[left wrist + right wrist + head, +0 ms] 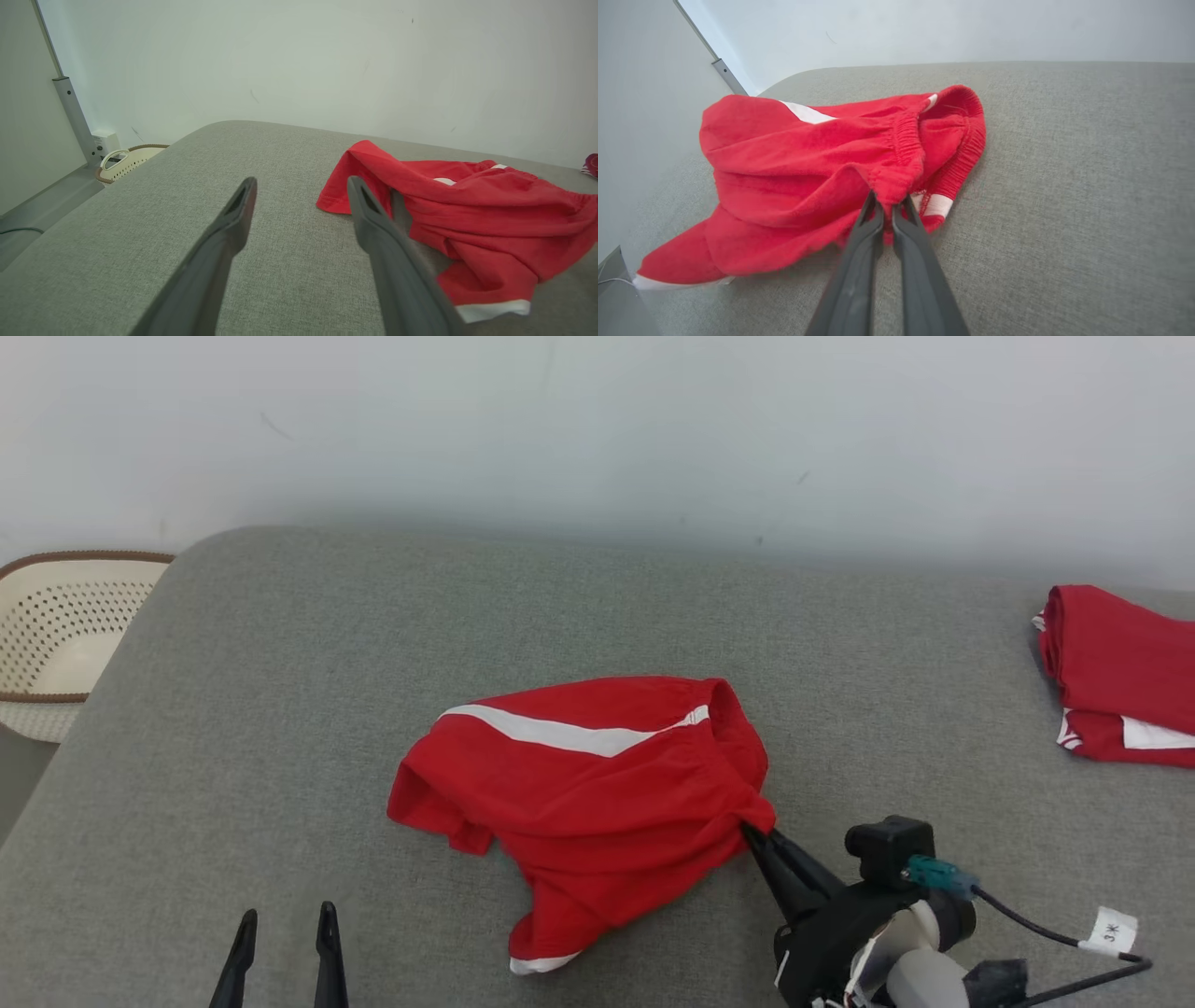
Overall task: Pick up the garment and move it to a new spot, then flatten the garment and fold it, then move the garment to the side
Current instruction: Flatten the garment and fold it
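Garment [588,793] was a pair of red shorts with white trim. Behind it rose the largest thing in my sight, a pale wall [597,429] with a few faint scuffs. Beneath the garment spread a wide grey padded surface [373,616] of woven cloth with a rounded far-left corner, and the shorts lay crumpled on it with the elastic waistband turned to my right. A white stripe ran across the garment's top and a white hem showed at its near edge.

Well to the right of the garment, a folded pile of red and white cloth [1120,672] sat on the same surface. Well to its left, off the surface and lower down, stood a cream perforated basket [56,635] with a brown rim. Past the basket, a grey metal post [70,116] ran up the wall.

My right pincer [752,831] reached the garment from the near right. Its two dark fingers were pressed together on a bunch of the waistband. My left pincer [285,919] hung near the garment's left side, apart from the cloth, fingers spread wide with nothing between them.
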Controlling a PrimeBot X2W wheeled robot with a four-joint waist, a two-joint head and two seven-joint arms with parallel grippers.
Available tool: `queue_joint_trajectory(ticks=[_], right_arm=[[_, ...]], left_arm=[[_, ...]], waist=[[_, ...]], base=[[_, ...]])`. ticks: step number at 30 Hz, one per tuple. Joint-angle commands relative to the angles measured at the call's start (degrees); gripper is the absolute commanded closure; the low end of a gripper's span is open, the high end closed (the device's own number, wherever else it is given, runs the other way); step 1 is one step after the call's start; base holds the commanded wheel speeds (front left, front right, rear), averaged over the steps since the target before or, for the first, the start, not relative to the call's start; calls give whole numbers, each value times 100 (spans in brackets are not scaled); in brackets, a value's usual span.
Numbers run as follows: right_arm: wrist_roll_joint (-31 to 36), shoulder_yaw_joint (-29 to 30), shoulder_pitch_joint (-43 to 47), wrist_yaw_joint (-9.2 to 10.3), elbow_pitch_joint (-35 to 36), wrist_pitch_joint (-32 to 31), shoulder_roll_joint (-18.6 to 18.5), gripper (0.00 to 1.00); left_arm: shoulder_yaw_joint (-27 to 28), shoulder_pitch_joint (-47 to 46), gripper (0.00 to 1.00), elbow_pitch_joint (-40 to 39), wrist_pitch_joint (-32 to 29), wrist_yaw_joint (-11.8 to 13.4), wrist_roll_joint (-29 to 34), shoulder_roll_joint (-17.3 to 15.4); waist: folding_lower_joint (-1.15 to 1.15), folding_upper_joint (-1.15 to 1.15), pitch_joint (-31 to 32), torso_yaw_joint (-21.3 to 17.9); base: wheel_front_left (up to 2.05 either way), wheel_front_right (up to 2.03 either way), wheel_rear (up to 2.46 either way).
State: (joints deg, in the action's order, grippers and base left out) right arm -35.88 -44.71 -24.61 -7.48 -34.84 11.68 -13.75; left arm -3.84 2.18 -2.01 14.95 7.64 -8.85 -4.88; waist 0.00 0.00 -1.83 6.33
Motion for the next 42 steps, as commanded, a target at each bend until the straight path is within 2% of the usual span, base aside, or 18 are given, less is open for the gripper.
queue_joint_trajectory(ticks=[1,6,13,17,24,27,32,42], right_arm=[[-113,-10,16,-3,240,7,-177,100],[-196,123,444,-3,1167,-353,-711,100],[-95,688,1081,-3,2072,-987,-1115,100],[-35,1074,1433,-3,2687,-1411,-1231,100],[50,1403,1416,-3,3329,-1752,-1014,100],[95,1397,1144,-3,3302,-1813,-930,100],[81,1311,531,-3,2815,-1828,-812,100],[-92,876,-974,-3,923,-1694,-555,100]], left_arm=[[62,101,0,12,35,-14,21,25],[97,173,0,48,36,-38,32,91],[103,248,0,69,35,-48,29,138],[122,273,0,88,35,-68,12,162],[83,189,0,115,35,-87,12,187],[61,153,0,132,35,-111,24,189],[4,84,0,177,36,-138,34,193],[-291,-154,0,333,36,-165,-113,196]], waist=[[0,0,33,-94],[0,0,75,-266],[0,0,89,-348],[0,0,83,-378],[0,0,80,-318],[0,0,66,-251],[0,0,10,-107],[0,0,-193,300]], base=[[0,0,0],[0,0,0],[0,0,0],[0,0,0],[0,0,0],[0,0,0],[0,0,0],[0,0,0]])
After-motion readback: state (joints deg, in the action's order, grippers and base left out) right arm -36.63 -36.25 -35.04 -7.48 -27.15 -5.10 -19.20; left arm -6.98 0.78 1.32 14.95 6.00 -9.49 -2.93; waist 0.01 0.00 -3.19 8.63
